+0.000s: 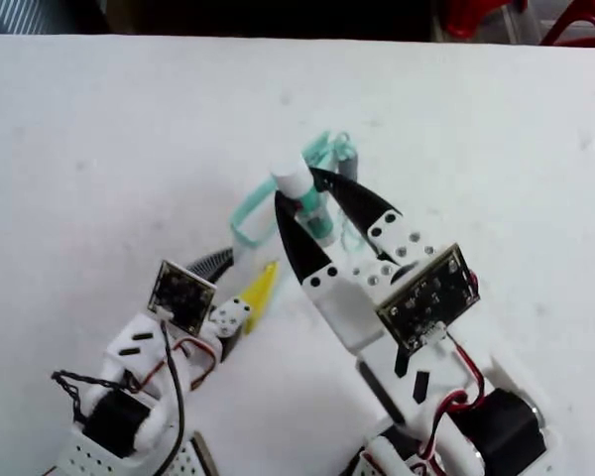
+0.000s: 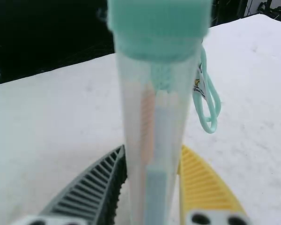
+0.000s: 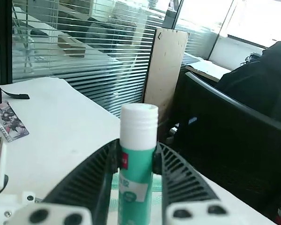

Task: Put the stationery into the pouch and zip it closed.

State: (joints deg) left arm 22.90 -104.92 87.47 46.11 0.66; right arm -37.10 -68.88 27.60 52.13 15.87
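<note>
— White counter [image 1: 99,149] underneath it all. What's on it?
— A clear plastic pouch with teal zip trim [image 2: 159,33]; my left pincer [image 2: 152,152] clamps one end of it, grey and yellow fingers [image 2: 93,192] pressed to its sides.
— And the other pincer?
— My right pincer [image 3: 136,150] is closed on a green glue stick with a white cap [image 3: 138,136], held over the pouch's far end beside its teal loop [image 1: 329,149].

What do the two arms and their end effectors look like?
Left arm and right arm: white printed shells, black servos, red-black-white wiring, bare camera boards at the wrists; left end effector: one ribbed grey finger, one ribbed yellow; right end effector: two ribbed black fingers.
</note>
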